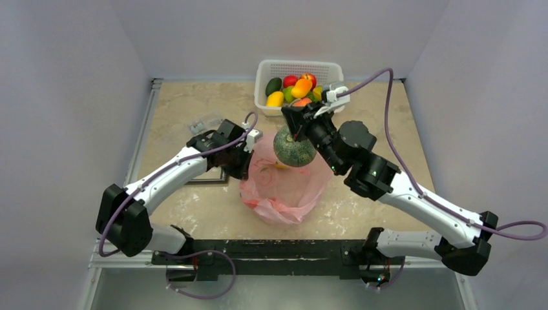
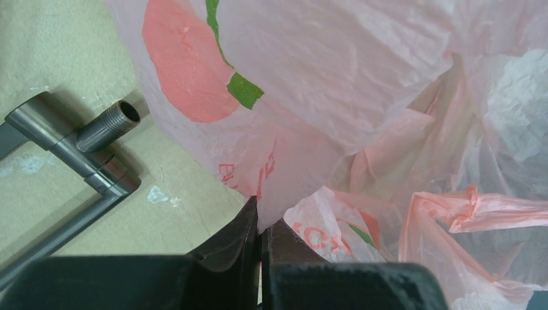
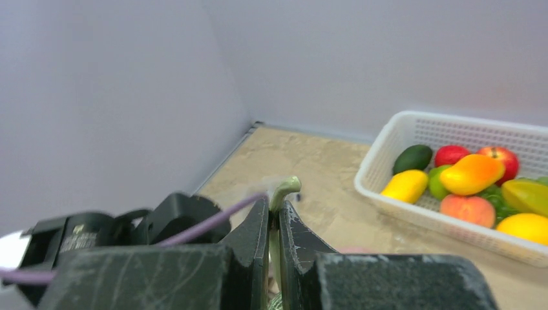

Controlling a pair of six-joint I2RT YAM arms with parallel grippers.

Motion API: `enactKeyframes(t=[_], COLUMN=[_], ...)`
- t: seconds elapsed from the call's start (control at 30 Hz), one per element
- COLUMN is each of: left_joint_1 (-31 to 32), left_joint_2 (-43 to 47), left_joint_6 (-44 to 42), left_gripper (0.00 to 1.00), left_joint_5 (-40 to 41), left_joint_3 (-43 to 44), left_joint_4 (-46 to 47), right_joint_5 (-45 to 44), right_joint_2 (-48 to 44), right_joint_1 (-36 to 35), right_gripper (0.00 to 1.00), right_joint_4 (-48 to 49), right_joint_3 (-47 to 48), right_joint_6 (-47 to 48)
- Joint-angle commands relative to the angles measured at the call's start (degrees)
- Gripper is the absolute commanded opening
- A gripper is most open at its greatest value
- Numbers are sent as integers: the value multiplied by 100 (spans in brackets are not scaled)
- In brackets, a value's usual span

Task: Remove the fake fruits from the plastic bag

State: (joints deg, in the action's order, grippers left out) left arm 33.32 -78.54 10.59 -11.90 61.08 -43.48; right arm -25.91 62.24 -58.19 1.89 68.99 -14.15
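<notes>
Top external view: right gripper (image 1: 296, 129) clamps the stem of the green melon (image 1: 294, 150), hanging just above the pink bag (image 1: 284, 194) mid-table; left gripper (image 1: 240, 165) pinches the bag's film. A yellow fruit (image 1: 282, 166) seems left inside.

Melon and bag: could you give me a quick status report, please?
Left gripper shut on plastic bag edge. Right gripper shut on stem of melon, held up at bag mouth. No obstacle seen toward basket.
</notes>
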Motion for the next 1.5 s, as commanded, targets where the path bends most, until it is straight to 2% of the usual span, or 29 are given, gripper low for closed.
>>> enactKeyframes(t=[0.0, 0.1, 0.37, 0.53, 0.7, 0.9, 1.07, 1.23, 1.3, 1.33, 1.47], left_joint_1=[-19, -19, -16, -12, -17, -14, -10, 29, 44, 43, 40], left_joint_2=[-283, -328, -243, -207, -186, -142, -2, 106, 120, 120, 54], left_joint_6=[-397, -514, -619, -628, -609, -598, -563, -508, -535, -551, -559], left_gripper=[0, 0, 0, 0, 0, 0, 0, 0, 0, 0, 0], left_joint_5=[52, 323, 483, 492, 443, 400, 336, 316, 305, 308, 262], left_joint_3=[-63, -28, -79, -48, -48, -43, -99, -178, -171, -167, -114], left_joint_4=[88, -45, -72, -60, -41, -44, 27, 63, 51, 65, 49], right_joint_5=[-431, -640, -235, 642, 1029, 1133, 1102, 982, 1020, 1014, 1163], right_joint_2=[461, 917, 2417, 3349, 4421, 6114, 7445, 7755, 7709, 7726, 7595], right_joint_1=[448, 713, 1824, 2459, 2626, 2665, 2670, 2666, 2666, 2664, 2664], right_gripper=[0, 0, 0, 0, 0, 1, 3, 5, 11, 17, 54], right_joint_4=[-24, 233, 571, 821, 1165, 1126, 904, 1066, 1120, 1057, 609], right_joint_3=[781, 1048, 2010, 2717, 3620, 5304, 6716, 6634, 6397, 6361, 6301], right_joint_6=[301, 461, 469, 203, 140, 108, 657, 1007, 1060, 1108, 1084])
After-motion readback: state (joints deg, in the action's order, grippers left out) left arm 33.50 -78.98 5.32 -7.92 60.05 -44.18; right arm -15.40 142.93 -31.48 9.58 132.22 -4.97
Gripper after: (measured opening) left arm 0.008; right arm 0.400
